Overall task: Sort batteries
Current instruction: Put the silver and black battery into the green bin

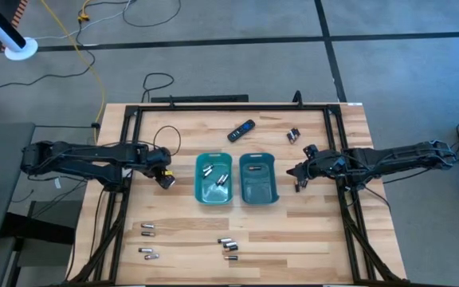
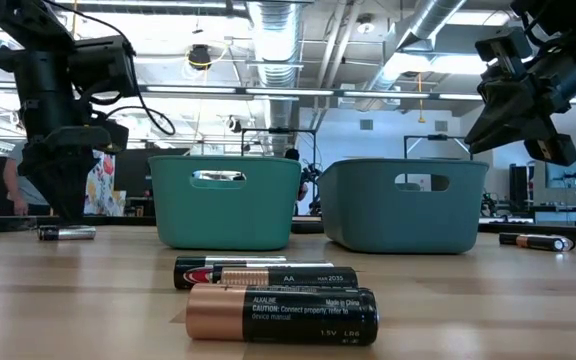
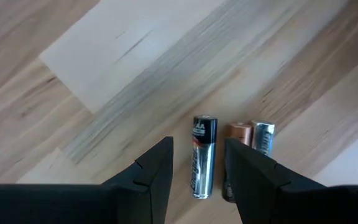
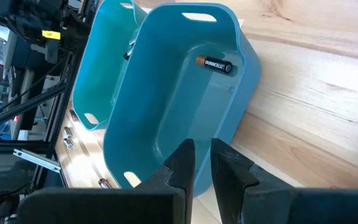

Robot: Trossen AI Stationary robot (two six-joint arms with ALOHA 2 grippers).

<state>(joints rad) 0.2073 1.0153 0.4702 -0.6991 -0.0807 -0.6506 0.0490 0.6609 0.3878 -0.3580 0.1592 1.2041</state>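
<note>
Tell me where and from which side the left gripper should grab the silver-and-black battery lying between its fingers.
Grip the silver-and-black battery across its round middle, coming straight down from above. It lies flat on the table, its length running along the gap of the open left gripper. A coppery battery lies close alongside, so that finger probably has little room.

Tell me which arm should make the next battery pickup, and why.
Left, probably. Its tool is open and straddles a silver battery lying on the table, so closing should grasp it. The right tool hangs empty beside the right tray, with no loose battery between its fingers.
</note>
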